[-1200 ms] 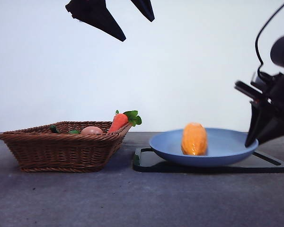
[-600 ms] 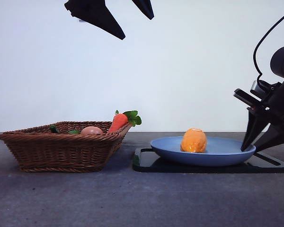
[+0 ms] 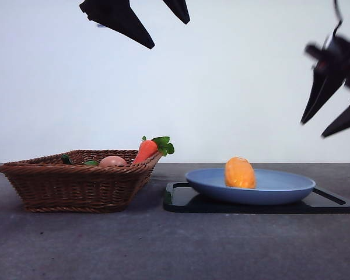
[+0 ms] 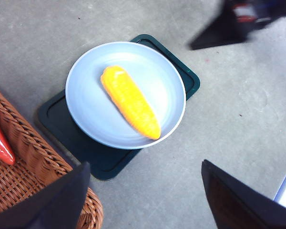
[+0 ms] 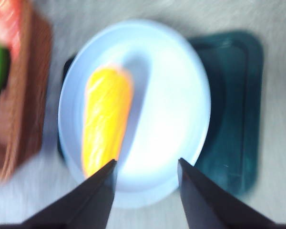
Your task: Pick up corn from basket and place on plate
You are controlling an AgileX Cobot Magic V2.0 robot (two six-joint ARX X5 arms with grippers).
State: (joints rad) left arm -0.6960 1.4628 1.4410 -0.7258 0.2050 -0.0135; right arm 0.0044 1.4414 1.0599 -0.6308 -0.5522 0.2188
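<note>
The yellow-orange corn (image 3: 240, 173) lies on the blue plate (image 3: 280, 189), left of its middle, with nothing touching it. My right gripper (image 3: 314, 129) hangs open and blurred above the plate's right rim, well clear of it. Its wrist view looks down on the corn (image 5: 107, 119) and plate (image 5: 176, 105) past the open right gripper (image 5: 147, 162). High over the gap between basket and plate, my left gripper (image 3: 171, 37) is open and empty. The left wrist view shows the corn (image 4: 131, 102) lying across the plate (image 4: 86, 109). The brown wicker basket (image 3: 76, 186) stands at left.
A carrot (image 3: 147, 150) with green leaves leans on the basket's right rim, beside a pinkish-brown egg-shaped item (image 3: 112, 161) and something green. A flat black tray (image 3: 332, 204) lies under the plate and sticks out at its right.
My right gripper has risen from beside the plate's right rim to well above it. The corn rocked on the plate. The left arm has stayed put.
</note>
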